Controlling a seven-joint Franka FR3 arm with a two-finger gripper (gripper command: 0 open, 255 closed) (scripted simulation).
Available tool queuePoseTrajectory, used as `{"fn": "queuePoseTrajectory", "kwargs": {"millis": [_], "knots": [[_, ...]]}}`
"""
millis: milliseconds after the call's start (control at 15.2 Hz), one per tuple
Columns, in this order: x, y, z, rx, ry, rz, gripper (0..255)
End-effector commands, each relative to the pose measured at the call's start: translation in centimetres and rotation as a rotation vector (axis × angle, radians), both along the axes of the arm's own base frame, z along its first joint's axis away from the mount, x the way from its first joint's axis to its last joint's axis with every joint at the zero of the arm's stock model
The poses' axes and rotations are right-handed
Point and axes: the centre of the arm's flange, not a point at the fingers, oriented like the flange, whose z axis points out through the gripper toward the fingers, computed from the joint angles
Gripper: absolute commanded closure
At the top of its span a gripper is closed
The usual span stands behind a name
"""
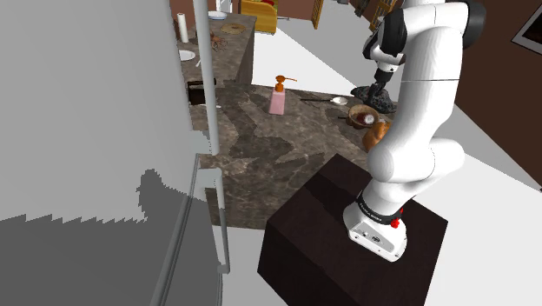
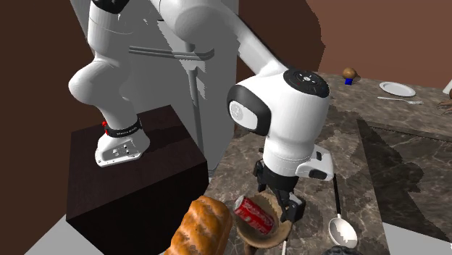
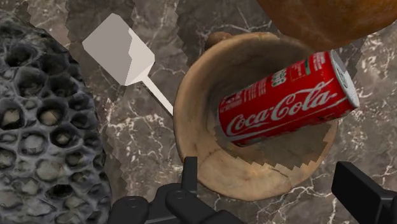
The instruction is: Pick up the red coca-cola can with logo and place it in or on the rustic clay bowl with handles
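Observation:
The red Coca-Cola can (image 3: 286, 102) lies on its side inside the tan clay bowl (image 3: 191, 108), its white logo facing up and its silver top towards the bread. My gripper (image 3: 273, 183) hangs just above the bowl, open, with one black finger (image 3: 189, 175) over the near rim and the other off to the side of the bowl; neither touches the can. In the second exterior view the can (image 2: 255, 213) rests tilted in the bowl (image 2: 266, 235) under my gripper (image 2: 279, 201). In the shoulder view the bowl (image 1: 361, 114) sits below my gripper (image 1: 380, 85).
A brown bread loaf (image 2: 203, 228) lies against the bowl. A white spatula (image 3: 118, 48) and a dark honeycombed lump (image 3: 38, 127) lie beside it on the marble counter (image 1: 261, 148). A spoon (image 2: 340, 228), a pink soap bottle (image 1: 278, 100) and a plate (image 2: 397, 88) stand farther off.

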Motion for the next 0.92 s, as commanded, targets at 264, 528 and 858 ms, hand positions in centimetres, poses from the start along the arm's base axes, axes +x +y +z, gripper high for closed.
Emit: {"fn": "queuePoseTrajectory", "kwargs": {"millis": [264,528,858], "knots": [[0.1,0.1,4.0,0.000,0.000,0.000,0],[0.1,0.1,5.0,0.000,0.000,0.000,0],[0.1,0.1,5.0,0.000,0.000,0.000,0]]}}
